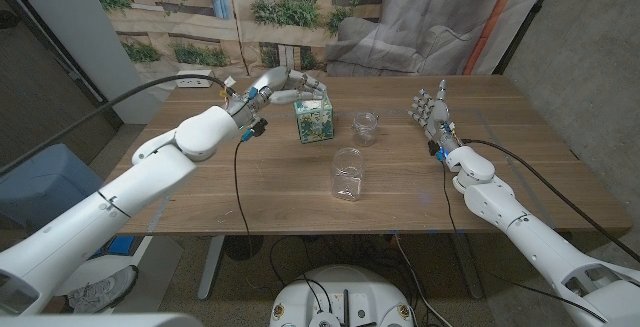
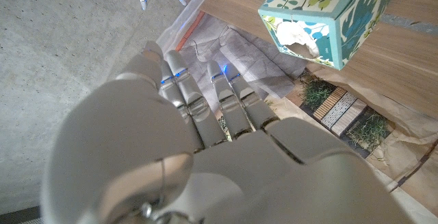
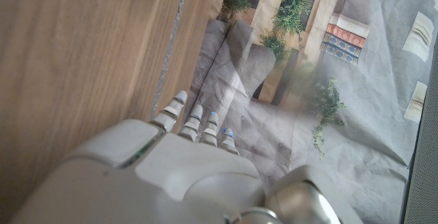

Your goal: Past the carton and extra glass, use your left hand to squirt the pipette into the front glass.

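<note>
A wooden table [image 1: 250,182] stands in front of a white two-armed robot, with a backdrop printed with buildings and plants [image 1: 200,7] hanging behind it.

Near the middle of the table sits a small square carton [image 1: 314,119] patterned with teal and green leaves, its top torn open. Just to its right, toward the far side, stands a small clear glass jar [image 1: 366,128]. Closer to the robot, in front of both, stands a taller clear glass [image 1: 348,174], apart from the other two.

The robot's left hand [image 1: 278,86] reaches in over the far left part of the table and hovers over the top of the carton. Its fingers are curled and bunched together near the carton's rim. The pipette cannot be made out in any picture, so I cannot tell whether this hand is holding something or is merely closed. From the camera on that wrist, the back of the hand and its fingers [image 2: 226,104] point past the carton's open top.

The robot's right hand [image 1: 432,115] stands upright on the right side of the table, well apart from the glasses, fingers spread and holding nothing.

A black cable [image 1: 237,182] trails across the table from the left wrist.
</note>
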